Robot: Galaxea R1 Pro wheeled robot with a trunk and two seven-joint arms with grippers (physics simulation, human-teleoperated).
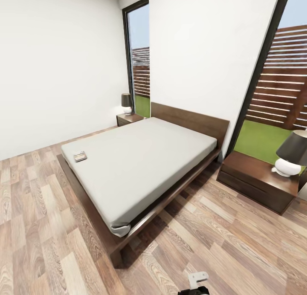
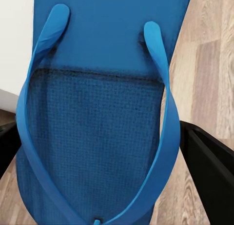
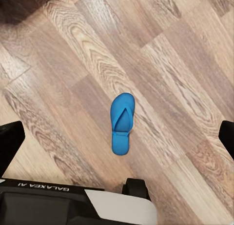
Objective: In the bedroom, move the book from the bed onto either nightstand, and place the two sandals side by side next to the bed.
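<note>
Head view: the bed (image 1: 140,167), a light-grey mattress on a dark wooden frame, stands on the wood-plank floor (image 1: 38,244) of the bedroom. The book (image 1: 80,156) lies flat on the mattress near the foot-end corner at that view's left. 1 nightstand (image 1: 260,180) stands beside the headboard on the right and carries a lamp (image 1: 292,156); a 2nd nightstand (image 1: 129,119) with its own lamp (image 1: 126,103) stands on the far side. Left wrist view: the left gripper (image 2: 105,152) is clamped on 1 blue sandal (image 2: 97,137), its black fingers (image 2: 207,161) flanking the sole. Right wrist view: the right gripper (image 3: 117,137) hangs with fingers spread wide above the other sandal (image 3: 121,122), which lies alone on the planks.
</note>
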